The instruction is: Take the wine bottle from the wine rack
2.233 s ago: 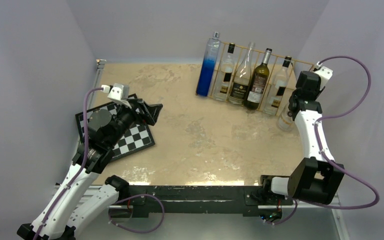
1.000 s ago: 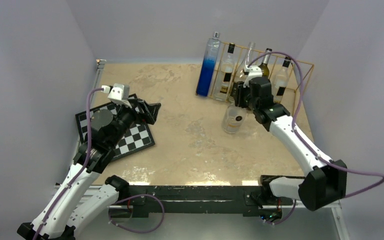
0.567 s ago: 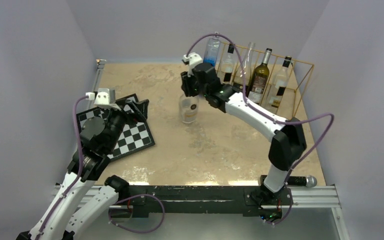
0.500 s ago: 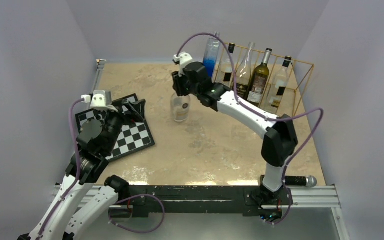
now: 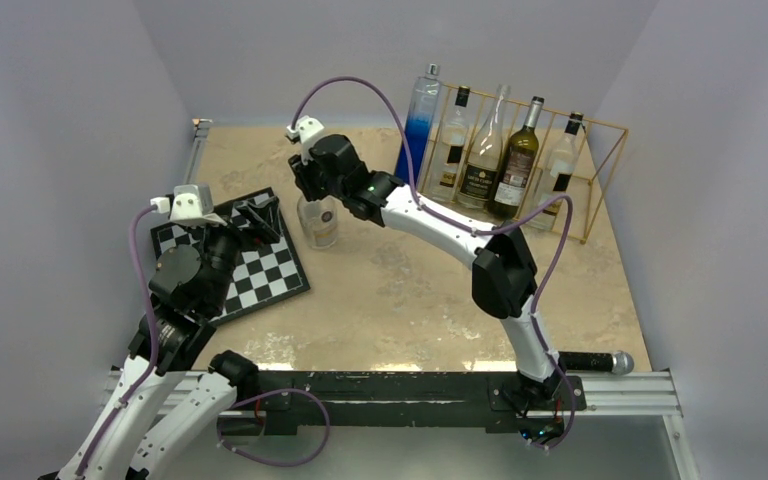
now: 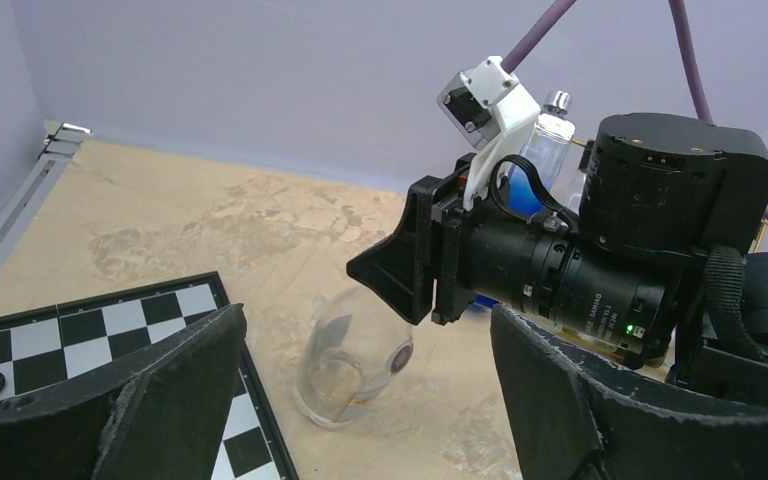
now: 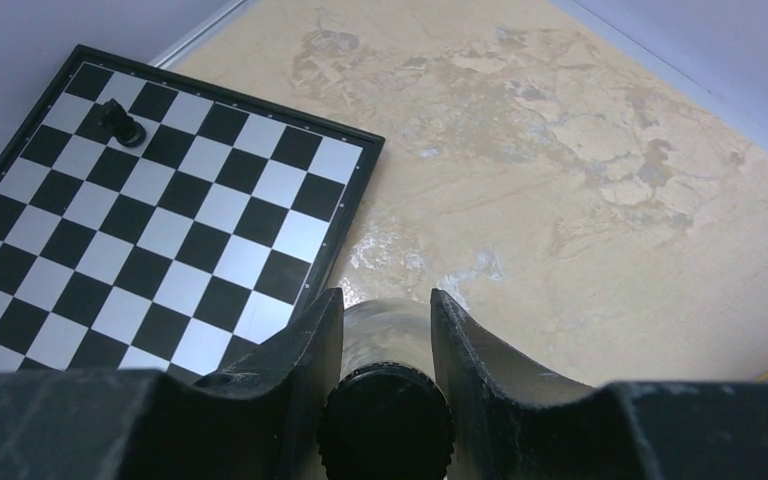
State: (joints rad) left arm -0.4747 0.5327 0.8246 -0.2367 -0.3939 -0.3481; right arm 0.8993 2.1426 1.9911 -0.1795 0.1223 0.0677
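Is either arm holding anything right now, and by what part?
The right gripper is shut on a clear bottle, gripping its neck by the black cap. The left gripper is open and holds nothing.

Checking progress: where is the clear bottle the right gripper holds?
Top view: the clear bottle is in the right gripper, left of table centre, beside the checkerboard's right edge, away from the wine rack.

Gold-tan wire wine rack (image 5: 601,123); clear wine bottle (image 5: 318,222), black cap (image 7: 385,425); black-and-white chequered checkerboard (image 5: 265,270); mottled beige counter (image 5: 410,290); tall bottle (image 5: 415,135) half blue; dark green bottle (image 5: 517,165); purple cables (image 5: 360,88); pale lilac walls (image 5: 60,100).
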